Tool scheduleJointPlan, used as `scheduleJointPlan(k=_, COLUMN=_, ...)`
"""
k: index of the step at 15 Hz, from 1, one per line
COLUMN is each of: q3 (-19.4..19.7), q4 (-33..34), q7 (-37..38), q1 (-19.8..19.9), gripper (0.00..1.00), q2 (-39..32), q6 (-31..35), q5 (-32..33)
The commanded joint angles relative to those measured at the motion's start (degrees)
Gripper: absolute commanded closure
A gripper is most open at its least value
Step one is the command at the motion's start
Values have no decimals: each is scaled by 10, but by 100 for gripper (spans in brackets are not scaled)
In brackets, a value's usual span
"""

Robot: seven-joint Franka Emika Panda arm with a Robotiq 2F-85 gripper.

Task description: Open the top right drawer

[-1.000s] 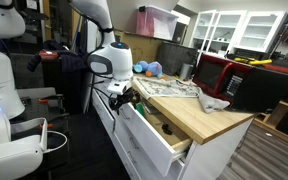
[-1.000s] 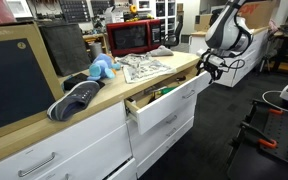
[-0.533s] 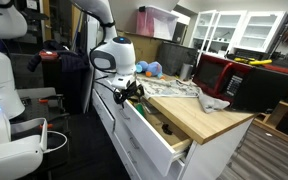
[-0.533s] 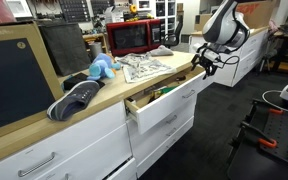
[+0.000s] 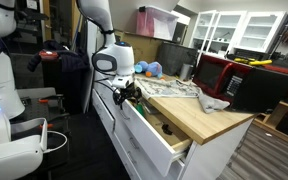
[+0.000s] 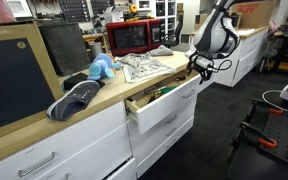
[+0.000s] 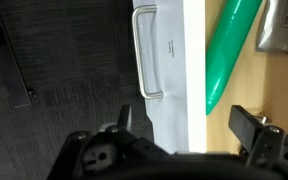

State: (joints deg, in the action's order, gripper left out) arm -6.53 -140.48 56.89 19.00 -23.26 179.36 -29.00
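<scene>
The top right drawer [image 5: 150,136] [image 6: 170,108] stands pulled out of the white cabinet, its pale inner box showing. The wrist view looks straight down on its white front edge [image 7: 170,60] and slim metal handle [image 7: 141,55]. A green object [image 7: 226,48] lies inside the box. My gripper [image 5: 130,94] [image 6: 198,66] [image 7: 184,126] hovers at the outer end of the drawer front. It is open, one finger on the handle side and the other over the inside, gripping nothing.
On the wooden counter lie newspapers [image 6: 144,67], a blue plush toy [image 6: 101,68], a dark shoe [image 6: 76,100] and a grey cloth [image 5: 212,101]; a red microwave [image 5: 234,80] stands behind. A white robot [image 5: 2,90] stands across the dark floor.
My arm has shifted slightly toward the cabinet, bringing the gripper closer over the drawer front. The drawer stays pulled out by the same amount.
</scene>
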Motion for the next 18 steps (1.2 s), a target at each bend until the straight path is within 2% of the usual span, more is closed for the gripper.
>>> scheduleJointPlan(k=1, q3=75, q4=40, q7=38, q1=-97, gripper=0, q2=-33, q6=-10, q5=-9)
scheduleJointPlan(k=7, q3=193, q4=92, q7=107, q1=-215, gripper=0, q2=-107, q6=-51, q5=16)
scheduleJointPlan(k=9, q3=230, q4=89, q7=117, q1=-241, gripper=0, q2=-107, q6=-110, q5=25)
scheduleJointPlan(k=14, q3=244, q4=54, q7=106, q1=-226, gripper=0, q2=-57, q6=-222, q5=96)
scheduleJointPlan(k=18, q3=246, q4=15, q7=94, q1=-211, gripper=0, q2=-17, q6=-252, q5=137)
